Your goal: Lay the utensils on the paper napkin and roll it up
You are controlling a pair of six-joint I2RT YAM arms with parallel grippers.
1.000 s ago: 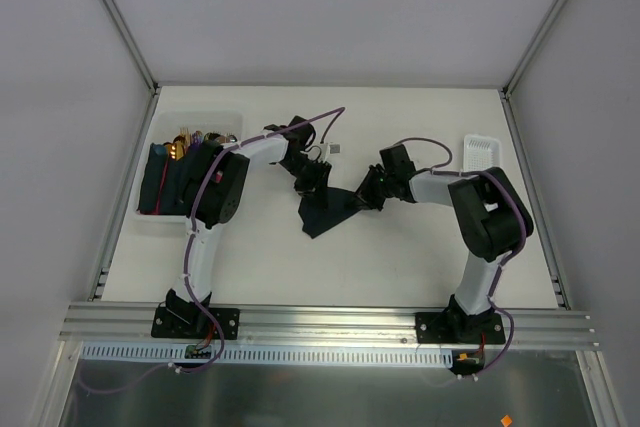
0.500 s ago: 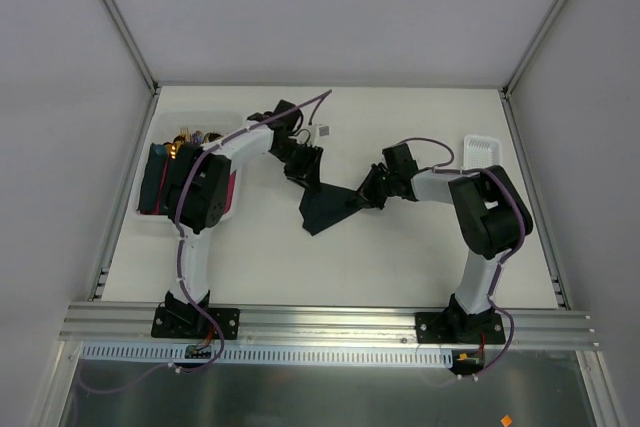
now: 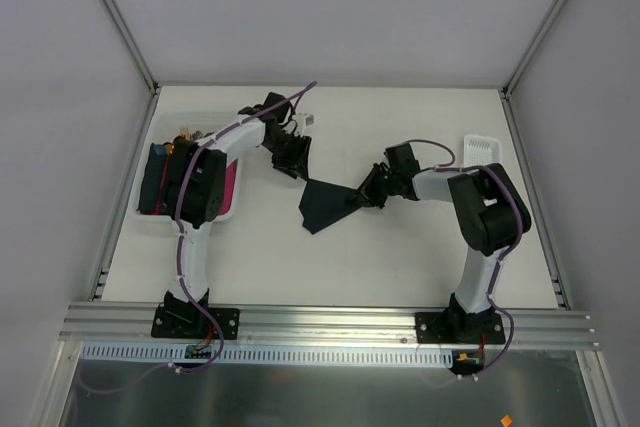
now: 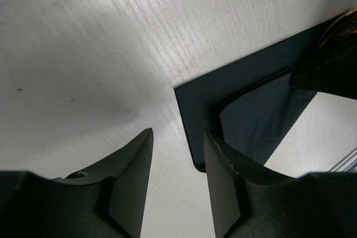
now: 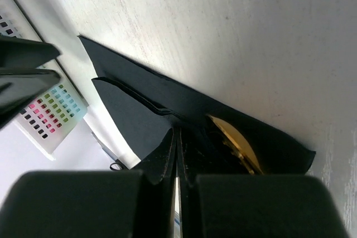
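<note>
The dark navy paper napkin (image 3: 325,205) lies folded on the table's middle, and it also shows in the left wrist view (image 4: 240,98). A gold utensil head (image 5: 234,140) sticks out of the fold; it shows at the frame edge in the left wrist view (image 4: 345,23). My right gripper (image 3: 366,197) is shut on the napkin's right edge (image 5: 139,121), with its tips (image 5: 178,133) pinching the fold. My left gripper (image 3: 291,152) is open and empty, above and left of the napkin's corner; its fingers (image 4: 134,160) straddle bare table.
A white bin (image 3: 150,219) at the left holds dark napkins (image 3: 160,179), a pink napkin (image 3: 230,187) and more cutlery (image 3: 185,140). A small white tray (image 3: 482,150) stands at the right. Grey walls enclose the table.
My left gripper has drawn back up and to the left, off the napkin's top corner. The napkin's raised corner has dropped flatter. The right gripper has kept its hold in place.
</note>
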